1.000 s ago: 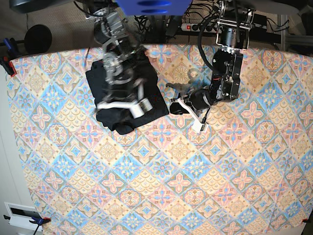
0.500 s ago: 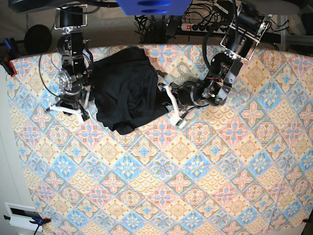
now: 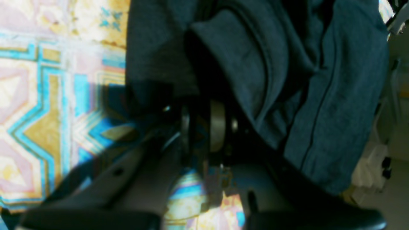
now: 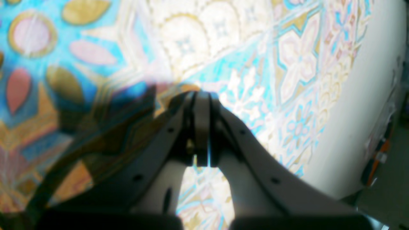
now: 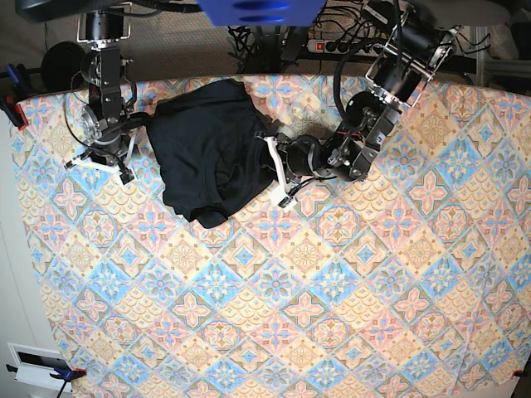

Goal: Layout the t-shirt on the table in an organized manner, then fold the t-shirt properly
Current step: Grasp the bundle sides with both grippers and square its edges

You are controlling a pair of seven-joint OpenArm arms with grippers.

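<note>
T-shirt (image 5: 209,149) lies bunched just right of centre on your table (image 5: 332,282); your left gripper (image 5: 277,174) pinches its left edge, while your right gripper (image 5: 101,168) is closed, empty.

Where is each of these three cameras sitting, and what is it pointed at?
Base: overhead, looking down on the table, black t-shirt and both arms.
Left wrist: on the left gripper, facing t-shirt folds close up.
Right wrist: behind the shut right gripper, facing bare tablecloth.
Shared: base and left wrist both show the t-shirt.
</note>
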